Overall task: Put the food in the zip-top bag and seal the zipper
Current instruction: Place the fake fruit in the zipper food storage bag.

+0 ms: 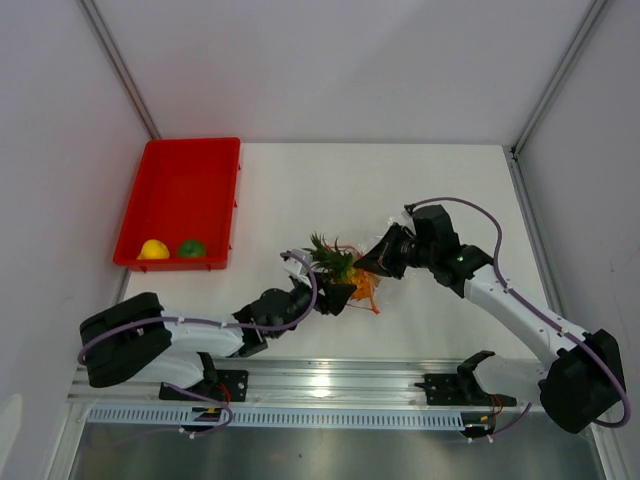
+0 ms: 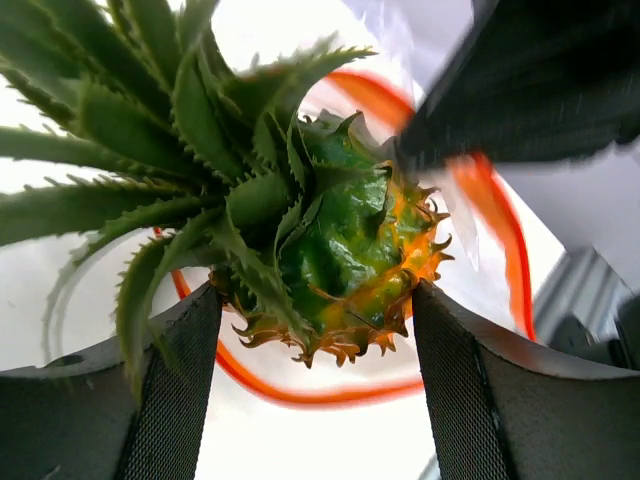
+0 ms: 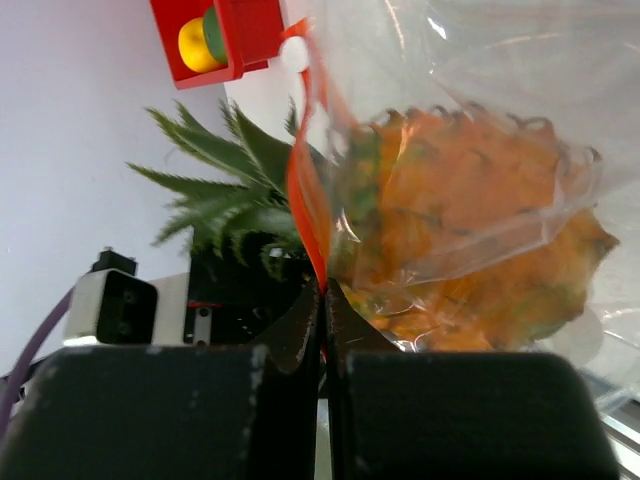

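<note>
Left end effector (image 2: 315,340) grips pineapple (image 2: 340,250), seemingly half-bagged; right end effector (image 3: 325,310) pinches zipper (image 3: 305,190).

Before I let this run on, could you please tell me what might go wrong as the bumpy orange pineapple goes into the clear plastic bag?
The right gripper pinches only the thin red zipper strip of the clear crinkly plastic bag, so a push from the left gripper could tug it free. The spiky green crown of the bumpy orange pineapple sits outside the mouth and may snag the strip.
</note>
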### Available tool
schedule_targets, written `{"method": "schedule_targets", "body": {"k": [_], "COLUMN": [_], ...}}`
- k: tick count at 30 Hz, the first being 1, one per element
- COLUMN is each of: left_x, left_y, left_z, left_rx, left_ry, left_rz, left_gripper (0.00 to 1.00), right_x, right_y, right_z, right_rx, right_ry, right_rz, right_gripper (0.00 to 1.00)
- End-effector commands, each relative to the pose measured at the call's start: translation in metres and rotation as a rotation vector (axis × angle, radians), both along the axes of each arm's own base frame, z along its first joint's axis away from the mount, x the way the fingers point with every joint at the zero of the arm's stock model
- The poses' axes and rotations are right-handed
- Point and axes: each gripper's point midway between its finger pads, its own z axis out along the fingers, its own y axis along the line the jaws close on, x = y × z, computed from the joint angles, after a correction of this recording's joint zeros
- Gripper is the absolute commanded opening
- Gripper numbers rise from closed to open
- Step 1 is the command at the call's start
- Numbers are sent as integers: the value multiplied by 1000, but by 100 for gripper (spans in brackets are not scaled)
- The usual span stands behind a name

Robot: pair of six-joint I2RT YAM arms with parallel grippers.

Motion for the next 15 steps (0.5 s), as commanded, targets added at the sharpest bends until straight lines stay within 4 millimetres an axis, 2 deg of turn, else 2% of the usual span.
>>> {"method": "schedule_targets", "body": {"k": [1,4,6,7,9,10,12,15], "left_x": [28,43,49,52,55,56,57,54], "left_y": [5,4,9,8,9,5,3,0], "left_z": [53,65,58,63,51,55,42,28], "left_rx": [-84,-76,-49,-74,-10,-22,23,69], "left_ry": [-85,-45,6,31,73,94,111,121], "left_rz": [145,255,354,384,443,457,477,448], "left_gripper": [0,1,1,1,0,1,1,1], "right_x": [-11,-9,-7,-7,-4,-2,0,0], "right_y": [6,9,11,11,12,13,13,12], "right_z": [8,8,11,9,11,13,13,12], "right_rx": [67,91,115,122,142,144,143,133], "right_ry": [27,46,62,71,79,77,79,79], "right_rz": [26,11,-8,-17,-35,-38,-44,-41], "right_gripper": [0,0,0,0,0,0,0,0]}}
